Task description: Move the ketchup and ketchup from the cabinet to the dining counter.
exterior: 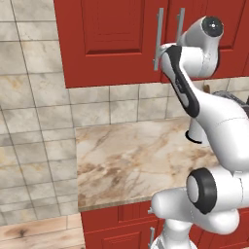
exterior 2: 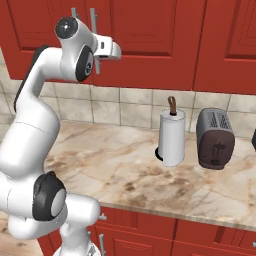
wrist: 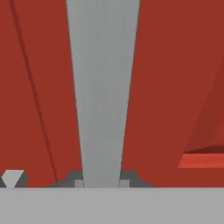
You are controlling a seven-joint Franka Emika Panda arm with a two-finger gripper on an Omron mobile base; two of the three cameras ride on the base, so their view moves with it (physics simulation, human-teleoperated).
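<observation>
The red cabinet (exterior: pixel 112 39) hangs over the worktop with its doors closed. My gripper (wrist: pixel 100 181) is shut on one of its long silver bar handles (wrist: pixel 103 87), a dark fingertip (wrist: pixel 75 180) on each side of the bar. In the left base view my hand reaches the handle (exterior: pixel 158 34) at mid height, and in the right base view it sits by the handle (exterior 2: pixel 93 25). The ketchup bottles are hidden behind the doors. The dining counter is out of view.
Below the cabinet lies a marbled worktop (exterior 2: pixel 115 165) backed by tiles. A white paper-towel roll (exterior 2: pixel 171 136) and a dark toaster (exterior 2: pixel 215 139) stand at its back right. Red drawer units (exterior: pixel 121 223) run under the worktop edge.
</observation>
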